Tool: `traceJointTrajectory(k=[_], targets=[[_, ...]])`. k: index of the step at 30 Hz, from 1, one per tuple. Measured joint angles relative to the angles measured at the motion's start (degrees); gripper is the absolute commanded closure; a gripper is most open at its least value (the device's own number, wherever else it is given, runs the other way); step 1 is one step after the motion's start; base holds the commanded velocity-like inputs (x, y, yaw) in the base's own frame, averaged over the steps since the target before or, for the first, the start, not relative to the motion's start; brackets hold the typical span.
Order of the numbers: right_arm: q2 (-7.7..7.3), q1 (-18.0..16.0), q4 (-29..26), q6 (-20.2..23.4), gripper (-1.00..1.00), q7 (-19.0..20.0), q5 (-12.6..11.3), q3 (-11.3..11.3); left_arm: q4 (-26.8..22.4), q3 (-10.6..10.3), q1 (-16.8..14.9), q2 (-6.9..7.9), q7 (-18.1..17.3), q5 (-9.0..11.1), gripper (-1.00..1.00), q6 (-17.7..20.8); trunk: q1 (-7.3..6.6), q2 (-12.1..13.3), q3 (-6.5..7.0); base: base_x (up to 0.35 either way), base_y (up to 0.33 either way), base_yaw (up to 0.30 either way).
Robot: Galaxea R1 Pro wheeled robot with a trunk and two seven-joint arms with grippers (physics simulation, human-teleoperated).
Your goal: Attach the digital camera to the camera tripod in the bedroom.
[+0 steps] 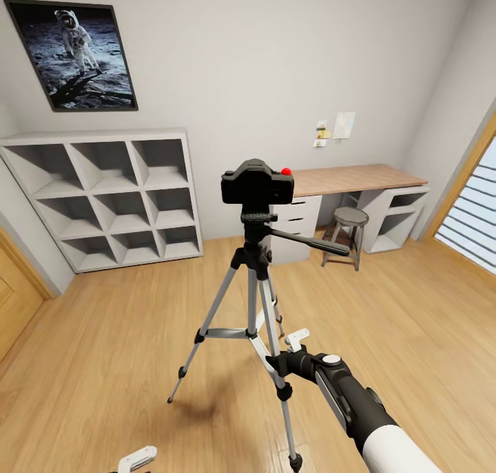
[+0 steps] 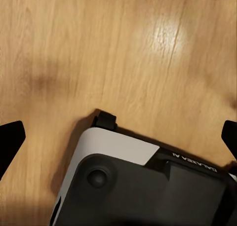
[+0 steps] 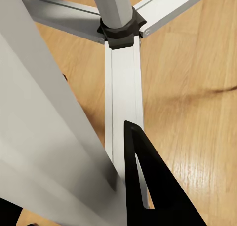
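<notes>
Already the digital camera (image 1: 256,182) is seated on the camera tripod (image 1: 251,287) head, and the right hand (image 1: 295,343), fingers closed on one of the legs, is holding the tripod steady.

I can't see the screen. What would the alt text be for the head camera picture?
A small black digital camera sits on top of a silver-legged camera tripod standing on a light wood floor. The robot's right arm reaches low among the tripod's legs. Behind are a white cube shelf, a desk, a stool and an astronaut picture.
</notes>
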Motion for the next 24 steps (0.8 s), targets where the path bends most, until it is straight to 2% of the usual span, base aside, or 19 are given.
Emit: traceJointTrajectory(k=[7, 20, 21, 22, 24], targets=[[0.06, 0.0, 0.0, 0.0, 1.00, 0.1, 0.3, -0.1, -0.2, -0.3, 2.2, -0.02, 0.1, -0.1, -1.00, -0.3, 0.00, 0.0, 0.00, 0.000, 0.000, 0.000], [-0.01, 0.0, 0.0, -0.1, 1.00, 0.3, 0.3, -0.2, -0.2, -0.3, 2.3, -0.09, 0.1, 0.6, -1.00, -0.3, 0.00, 0.0, 0.00, 0.000, 0.000, 0.000], [-0.01, 0.0, 0.0, -0.1, -1.00, 0.3, 0.3, -0.1, -0.2, -0.3, 2.3, -0.09, 0.1, 0.6, -1.00, -0.3, 0.00, 0.0, 0.00, 0.000, 0.000, 0.000], [-0.04, 0.0, 1.1, -0.2, -1.00, 0.0, 1.4, -0.1, -0.2, -0.3, 2.3, -0.09, 0.1, 0.6, -1.00, -0.3, 0.01, 0.0, -0.01, 0.000, 0.000, 0.000], [-0.08, 0.0, 1.1, -0.2, -1.00, 0.0, 1.5, -0.1, -0.2, -0.2, 2.3, -0.04, 0.2, 0.6, -1.00, -0.3, 0.01, 0.0, 0.00, 0.000, 0.000, 0.000]])
